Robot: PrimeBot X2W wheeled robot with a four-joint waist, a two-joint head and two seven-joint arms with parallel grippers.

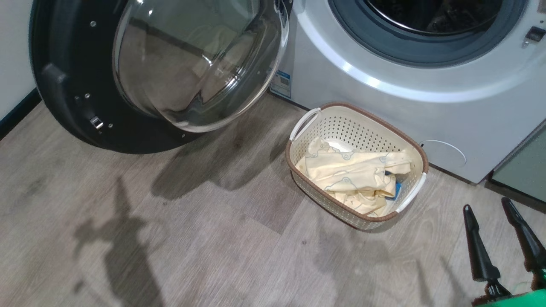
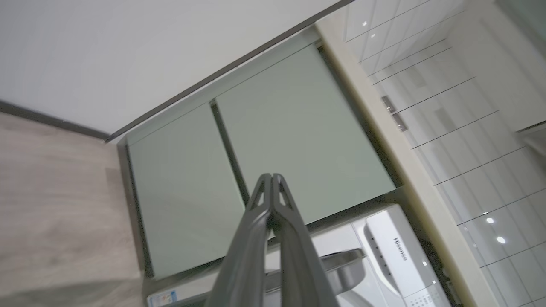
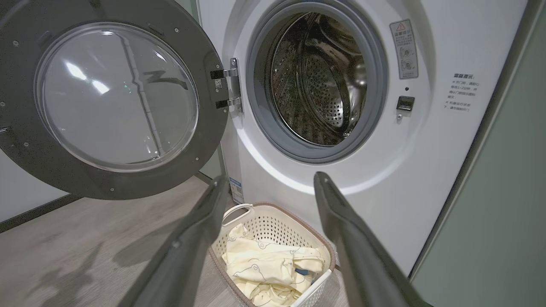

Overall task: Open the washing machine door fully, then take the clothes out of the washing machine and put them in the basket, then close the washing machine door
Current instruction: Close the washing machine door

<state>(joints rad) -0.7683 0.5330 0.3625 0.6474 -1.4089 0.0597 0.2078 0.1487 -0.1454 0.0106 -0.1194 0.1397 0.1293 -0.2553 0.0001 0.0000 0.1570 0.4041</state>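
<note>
Door: large round washing machine door (image 1: pixel 196 64), glossy black rim and bulging clear glass, is standing swung wide open.
Machine: white front-loading washing machine (image 1: pixel 384 102) is showing its grey seal.
Clothes: soft pale-yellow printed clothes (image 1: pixel 354 170) are lying in the basket.
Basket: cream perforated plastic basket (image 1: pixel 354 128), brown-rimmed, is sitting on the wood-look floor (image 1: pixel 170 238) just beside the machine.
Right arm: right pincer (image 1: pixel 487 204) is hovering near the basket, fingers spread, holding nothing.
Left arm: left pincer (image 2: pixel 271 175) is pointing at sage-green cabinet fronts (image 2: pixel 298 128), fingers pressed together, gripping nothing.

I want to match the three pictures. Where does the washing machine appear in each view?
Head view: the washing machine is at the upper right, behind the basket.
Left wrist view: bottom edge, right of centre, below the green cabinets.
Right wrist view: centre and right, door open.
Shared landmark: its small blue sticker.
</note>
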